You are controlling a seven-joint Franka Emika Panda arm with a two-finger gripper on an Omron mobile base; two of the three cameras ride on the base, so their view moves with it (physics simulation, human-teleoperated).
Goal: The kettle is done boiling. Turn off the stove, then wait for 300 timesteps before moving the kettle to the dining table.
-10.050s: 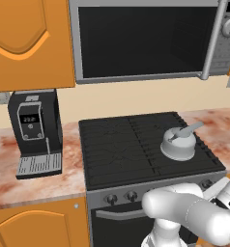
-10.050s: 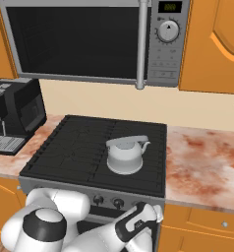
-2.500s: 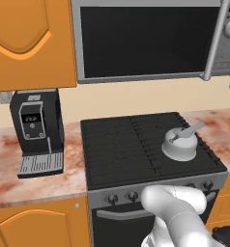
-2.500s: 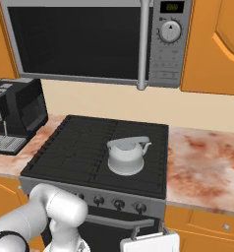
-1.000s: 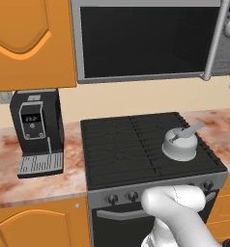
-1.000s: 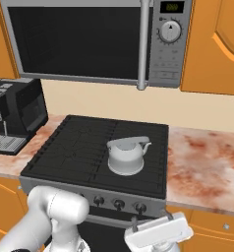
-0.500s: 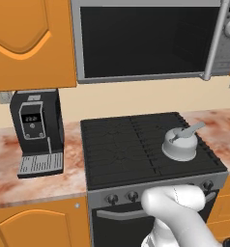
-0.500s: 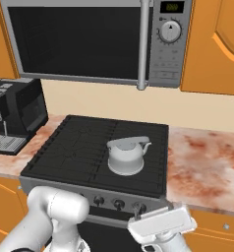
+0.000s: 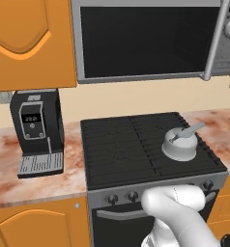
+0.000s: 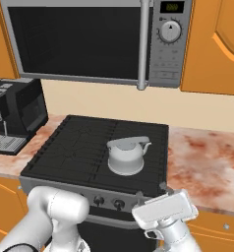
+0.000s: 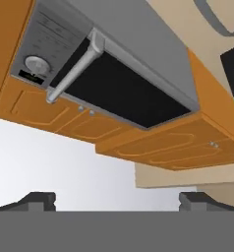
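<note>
Kettle (image 9: 179, 144) sits on the stove (image 9: 122, 144) cooktop, toward the front right corner of the grate, handle slanting up toward the back right; from the right base view it rests just behind the front edge, near the middle-right of the cooktop (image 10: 126, 155). The knobs (image 9: 132, 196) run along the grey front panel below that edge, and I judge the step in hand is switching off the burner under the kettle.

To do that well, I want the hand brought level with the panel and squared to the knob that serves the kettle's burner, probably one toward the right end of the row, though my own arm hides that stretch in the left base view and I cannot pick it out for certain. The fingers should straddle the knob evenly before closing, then turn without dragging across the neighbours.

The gripper (image 11: 117, 201) is spread fully apart, holding nothing and touching nothing. In the hand view it looks up and away at the microwave (image 11: 124, 74) and the orange cabinets (image 11: 168, 145), so the wrist needs a large re-aim before it faces the panel. In the right base view the hand hangs low in front of the stove's right front corner.
</note>
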